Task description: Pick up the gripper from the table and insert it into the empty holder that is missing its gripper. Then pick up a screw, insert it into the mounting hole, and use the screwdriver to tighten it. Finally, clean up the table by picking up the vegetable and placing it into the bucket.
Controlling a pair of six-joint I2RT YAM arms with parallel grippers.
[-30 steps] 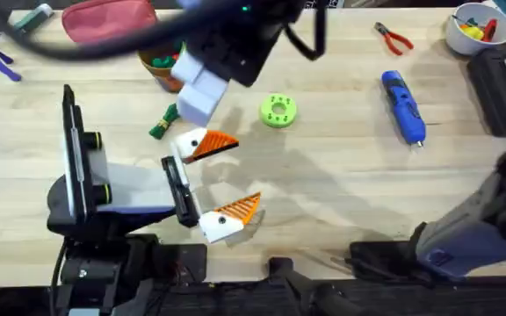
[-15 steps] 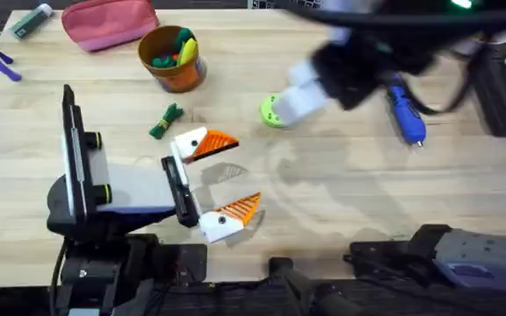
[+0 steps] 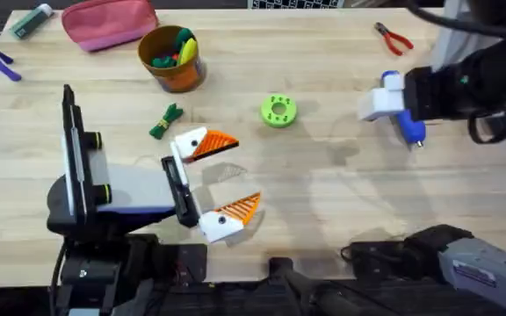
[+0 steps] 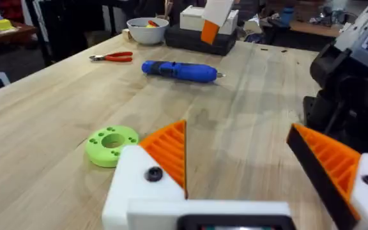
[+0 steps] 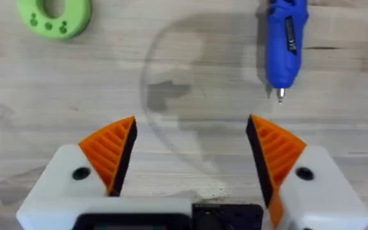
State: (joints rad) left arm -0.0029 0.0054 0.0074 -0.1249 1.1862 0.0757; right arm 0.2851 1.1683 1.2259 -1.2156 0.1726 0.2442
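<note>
A: Where is the screwdriver (image 3: 404, 111)?

B: It lies on the table, far right side. The right gripper (image 5: 190, 150) was above the bucket (image 3: 173, 58) a second ago; now it hangs wide open beside the screwdriver.

A: So tightening seems next?

B: Probably. The left gripper (image 4: 260, 160) also rests wide, holding nothing.

On the table (image 3: 323, 202), the bucket (image 3: 172, 60) stands at the far left, a pouch (image 3: 108, 21) behind it and the vegetable (image 3: 164, 121) just before it; a round disc (image 3: 278, 111) lies at centre; the screwdriver (image 3: 409, 125) lies to the right, partly under the right gripper (image 3: 378, 98); pliers (image 3: 393, 38) and a bowl (image 4: 147, 29) sit beyond; the left gripper (image 3: 222, 180) rests near-left.
</note>
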